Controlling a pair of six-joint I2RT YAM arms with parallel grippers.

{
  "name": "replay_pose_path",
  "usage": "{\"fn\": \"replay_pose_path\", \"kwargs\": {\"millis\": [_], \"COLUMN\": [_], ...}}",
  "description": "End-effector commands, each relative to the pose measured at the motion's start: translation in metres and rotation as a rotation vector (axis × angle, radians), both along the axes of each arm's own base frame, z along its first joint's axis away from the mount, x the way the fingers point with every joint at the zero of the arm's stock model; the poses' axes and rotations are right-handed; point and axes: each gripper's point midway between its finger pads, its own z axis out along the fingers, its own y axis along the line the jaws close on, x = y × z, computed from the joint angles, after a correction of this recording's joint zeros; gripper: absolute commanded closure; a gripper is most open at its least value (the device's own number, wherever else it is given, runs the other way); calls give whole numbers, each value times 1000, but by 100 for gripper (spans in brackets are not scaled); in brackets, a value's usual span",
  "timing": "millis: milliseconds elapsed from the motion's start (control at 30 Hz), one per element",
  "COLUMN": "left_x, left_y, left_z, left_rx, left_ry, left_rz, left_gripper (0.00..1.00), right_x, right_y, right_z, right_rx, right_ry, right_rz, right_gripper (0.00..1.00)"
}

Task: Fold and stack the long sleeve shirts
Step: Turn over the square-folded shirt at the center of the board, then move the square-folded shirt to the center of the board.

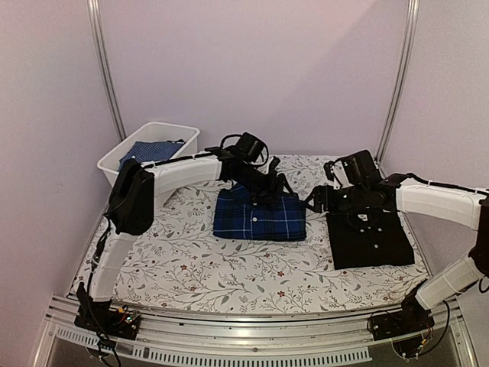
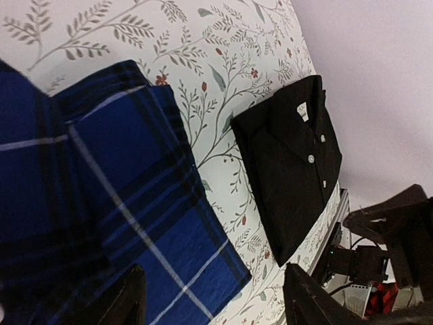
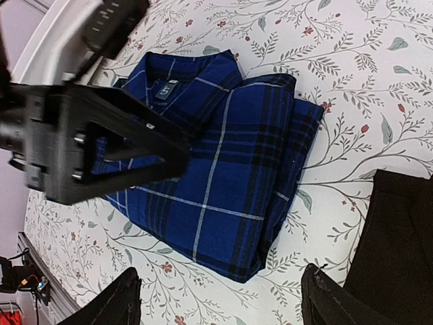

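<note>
Folded but unstacked, the plaid shirt (image 1: 260, 216) is seen under the left tool (image 2: 213, 303) and the black shirt (image 1: 370, 238) beside the right tool (image 3: 220, 303). Both tools are held apart, likely ready for stacking.

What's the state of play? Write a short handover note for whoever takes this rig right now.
Grippers: left gripper has its jaws open and empty, over the plaid shirt. The right gripper has its jaws open and empty, near the gap between the two shirts.
Things: plaid shirt lies folded mid-table. The black shirt lies folded to its right, not touching it. A white bin at the far left holds a blue patterned cloth.
Done: both shirts look folded.
Left: stack one shirt on the other.
</note>
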Motion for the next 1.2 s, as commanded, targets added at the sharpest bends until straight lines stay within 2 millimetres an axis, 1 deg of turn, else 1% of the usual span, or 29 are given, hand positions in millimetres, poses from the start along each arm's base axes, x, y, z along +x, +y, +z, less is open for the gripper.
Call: {"fn": "replay_pose_path", "kwargs": {"millis": [0, 33, 67, 100, 133, 167, 233, 267, 300, 367, 433, 533, 600, 700, 800, 833, 933, 1000, 1033, 1100, 1167], "left_x": [44, 43, 42, 39, 37, 33, 24, 16, 6, -10, -27, -48, -59, -65, -64, -59, -56, -56, -55, -56, -60], "left_y": [62, 77, 92, 105, 119, 132, 155, 164, 174, 188, 197, 211, 216, 219, 218, 214, 206, 199, 197, 194, 191], "left_z": [110, 112, 111, 106, 103, 93, 77, 67, 52, 36, 23, 2, -8, -19, -33, -34, -43, -46, -48, -53, -55], "left_rx": [-57, -52, -46, -37, -25, -2, 28, 40, 58, 74, 78, 98, 83, 77, 78, 65, 62, 64, 66, 75, 83], "left_ry": [-285, -289, -285, -274, -266, -253, -230, -214, -190, -182, -181, -184, -182, -192, -180, -191, -182, -184, -183, -175, -163], "left_rz": [176, 192, 209, 217, 228, 236, 242, 234, 226, 204, 168, 142, 133, 130, 127, 126, 115, 105, 104, 102, 99], "left_gripper": [31, 32, 32, 33, 34, 36, 39, 39, 40, 40, 40, 38, 38, 36, 36, 36, 42, 48, 53, 68, 88], "right_x": [7, 11, 14, 17, 19, 20, 20, 18, 17, 12, 8, 0, -7, -17, -24, -26, -31, -33, -32, -32, -29], "right_y": [11, 15, 19, 22, 25, 28, 33, 36, 38, 42, 43, 41, 39, 36, 38, 37, 35, 32, 30, 29, 30], "right_z": [-25, -24, -27, -28, -36, -40, -53, -57, -61, -69, -77, -90, -96, -104, -109, -110, -116, -120, -122, -126, -131], "right_rx": [0, 12, 15, 18, 9, 5, -12, -16, -22, -39, -56, -88, -103, -135, -145, -147, -155, -164, -168, -175, -186], "right_ry": [70, 67, 72, 77, 95, 103, 131, 136, 142, 159, 175, 203, 218, 236, 252, 259, 274, 281, 281, 279, 269], "right_rz": [4, 11, 16, 23, 29, 37, 51, 58, 63, 74, 77, 73, 73, 68, 68, 62, 49, 39, 35, 32, 36], "right_gripper": [26, 28, 30, 31, 33, 34, 36, 36, 37, 38, 39, 40, 41, 44, 48, 51, 57, 62, 65, 72, 79]}}
